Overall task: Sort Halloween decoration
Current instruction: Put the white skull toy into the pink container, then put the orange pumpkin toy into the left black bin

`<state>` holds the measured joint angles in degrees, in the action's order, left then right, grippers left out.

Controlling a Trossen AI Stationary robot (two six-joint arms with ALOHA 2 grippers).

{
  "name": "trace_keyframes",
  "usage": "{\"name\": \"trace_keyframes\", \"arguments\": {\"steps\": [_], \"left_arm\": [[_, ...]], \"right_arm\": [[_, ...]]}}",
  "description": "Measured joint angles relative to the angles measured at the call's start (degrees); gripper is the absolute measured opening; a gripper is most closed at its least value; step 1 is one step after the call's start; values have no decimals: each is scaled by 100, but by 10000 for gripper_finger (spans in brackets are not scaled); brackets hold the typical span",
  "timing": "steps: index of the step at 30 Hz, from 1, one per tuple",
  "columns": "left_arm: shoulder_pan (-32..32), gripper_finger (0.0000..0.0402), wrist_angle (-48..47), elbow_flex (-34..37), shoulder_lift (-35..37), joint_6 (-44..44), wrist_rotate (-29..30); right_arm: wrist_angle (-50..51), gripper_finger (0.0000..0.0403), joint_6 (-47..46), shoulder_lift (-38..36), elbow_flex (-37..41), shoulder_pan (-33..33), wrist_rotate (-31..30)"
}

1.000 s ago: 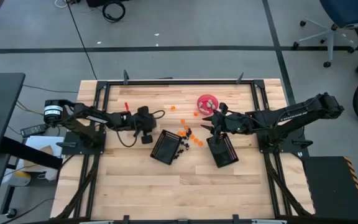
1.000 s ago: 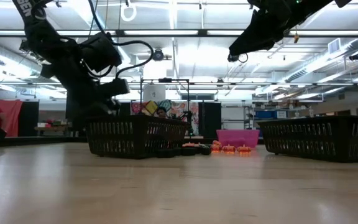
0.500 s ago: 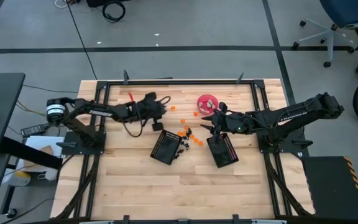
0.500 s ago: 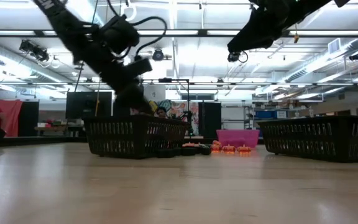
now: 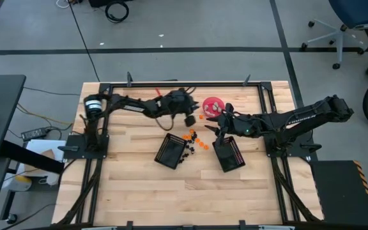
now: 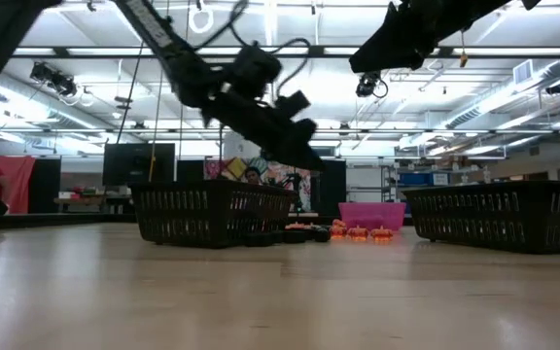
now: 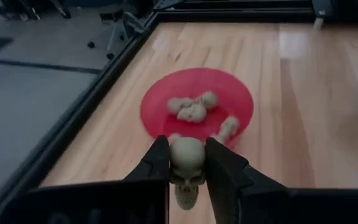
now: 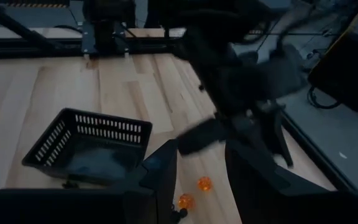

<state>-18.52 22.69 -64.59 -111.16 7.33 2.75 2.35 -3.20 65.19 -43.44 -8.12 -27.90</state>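
The decoration is tiny pieces. Orange ones and black ones lie on the wood between two black mesh baskets. Several pale ones lie in the pink bowl. My left gripper hangs in the air just left of the bowl, shut on a pale skull. In the low view it is above the baskets. My right gripper hovers open just near of the bowl, above the orange pieces, and touches nothing. My left gripper pinches the pale skull by the two sides of its rounded top, one finger on each side. The fingers slant downward toward the pink bowl. The skull is lifted clear of the table, its jaw end toward the wrist.
One black basket lies left of the loose pieces and another lies under the right arm. A black metal frame edges the table. Bare wood spreads along the near half.
My left arm has swung from the table's left side toward the right, ending beside the pink bowl and higher above the baskets. The right arm has held still.
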Motion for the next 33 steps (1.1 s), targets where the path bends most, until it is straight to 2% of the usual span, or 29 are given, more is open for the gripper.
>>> {"name": "trace_keyframes", "arguments": {"steps": [9, 17, 25, 30, 33], "left_arm": [[4, 58, -786, -1600, -961, -834, -7], [4, 87, -832, -2265, -1473, -1074, -7], [0, 140, -1101, -2348, -1539, -1070, -105], [137, 152, -1715, -2255, -1006, -377, -48], [294, 146, -1632, -1762, -637, 2, 258]], "right_arm": [[-13, 141, 31, -65, 0, 0, 35], [-13, 141, 44, -87, 0, -13, 55], [-3, 141, 44, -87, 0, -39, 57], [303, 141, 2, -201, 0, -204, 27], [541, 141, -52, -337, 0, -337, -50]]}}
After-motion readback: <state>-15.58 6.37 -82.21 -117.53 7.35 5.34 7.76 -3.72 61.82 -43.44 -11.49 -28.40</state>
